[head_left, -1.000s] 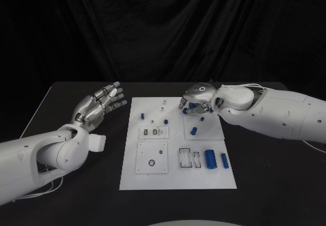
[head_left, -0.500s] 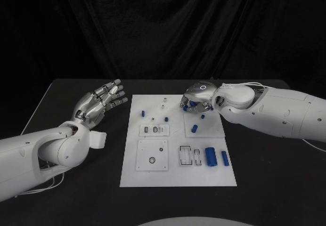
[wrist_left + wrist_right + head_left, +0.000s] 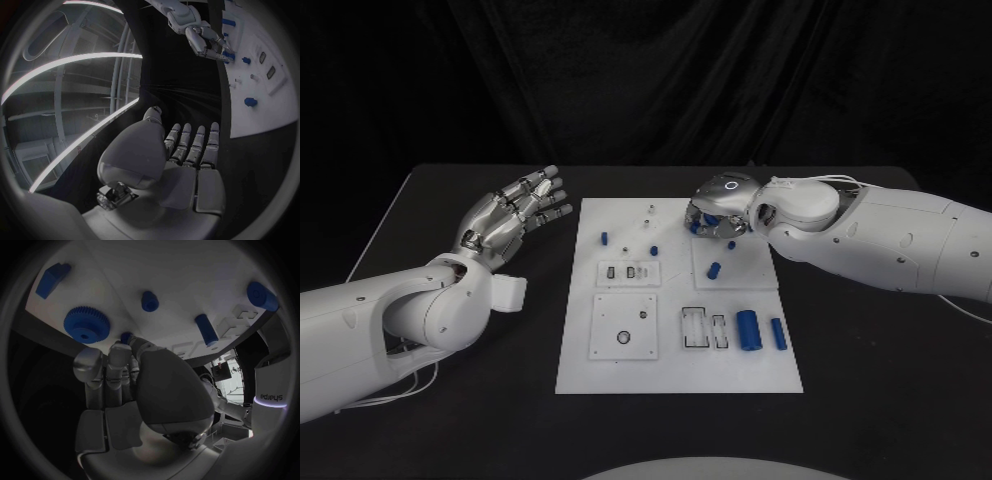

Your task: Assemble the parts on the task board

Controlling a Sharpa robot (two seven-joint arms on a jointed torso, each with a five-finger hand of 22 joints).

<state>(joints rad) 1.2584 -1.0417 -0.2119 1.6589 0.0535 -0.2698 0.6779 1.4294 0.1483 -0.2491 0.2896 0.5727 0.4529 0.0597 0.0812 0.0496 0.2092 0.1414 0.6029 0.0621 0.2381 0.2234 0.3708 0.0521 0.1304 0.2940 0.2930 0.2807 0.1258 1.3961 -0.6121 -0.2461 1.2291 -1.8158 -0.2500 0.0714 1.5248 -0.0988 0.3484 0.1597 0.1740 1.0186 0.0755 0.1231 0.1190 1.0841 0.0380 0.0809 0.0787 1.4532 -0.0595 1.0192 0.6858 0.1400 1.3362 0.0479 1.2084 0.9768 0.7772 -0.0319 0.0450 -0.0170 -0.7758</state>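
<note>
The right hand (image 3: 715,213) covers the far right corner of the board (image 3: 678,375) in the head view, so the parts beneath it are hidden; whether its fingers (image 3: 119,360) grip the small blue part (image 3: 126,337) at their tips cannot be told from the right wrist view; the tiny pieces near the board's far edge (image 3: 648,213) are too small to identify; in the left wrist view the board (image 3: 275,107) is cut off by the circle's rim.
</note>
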